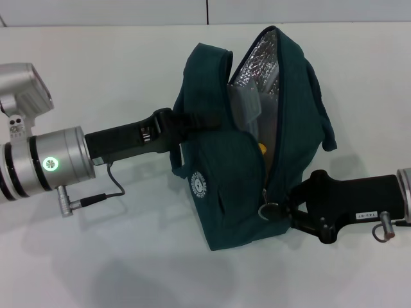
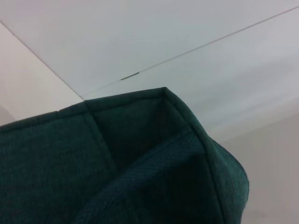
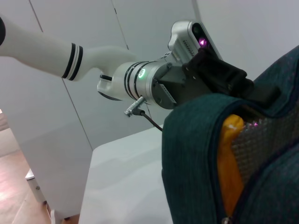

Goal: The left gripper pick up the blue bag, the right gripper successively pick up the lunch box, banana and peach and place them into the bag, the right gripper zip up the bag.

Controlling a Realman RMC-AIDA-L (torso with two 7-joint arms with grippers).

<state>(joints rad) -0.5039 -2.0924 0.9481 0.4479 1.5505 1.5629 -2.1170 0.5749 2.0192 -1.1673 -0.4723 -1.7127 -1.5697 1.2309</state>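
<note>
The blue bag (image 1: 257, 141) is standing on the white table (image 1: 96, 256), its mouth gaping toward the far side with the silver foil lining (image 1: 257, 61) showing.

The left gripper (image 1: 168, 125) is reaching in from the left and clenching the bag's left side panel near the opening; its fingertips are partly buried in the fabric, but the strap is hanging slack beneath them.

The right gripper (image 1: 282, 208) is sitting at the low end of the zip opening, fingers closing around the ring zip pull (image 1: 268, 210). Whether the pull is firmly pinched cannot be told from the head view.

Judgement: loading appears finished and the zipping step is in hand. The zip is still almost fully open. The next move calls for drawing the pull along the track toward the upper end while the left gripper is bracing the bag against the drag.

Contents are largely hidden. The banana (image 3: 231, 163) is showing as an orange strip inside the opening in the right wrist view, and as a small yellow patch in the head view. A grey, translucent edge, probably the lunch box (image 1: 244, 106), is showing near the mouth. The peach is not visible. The left wrist view is about half filled by bag fabric and shows no fingers.
</note>
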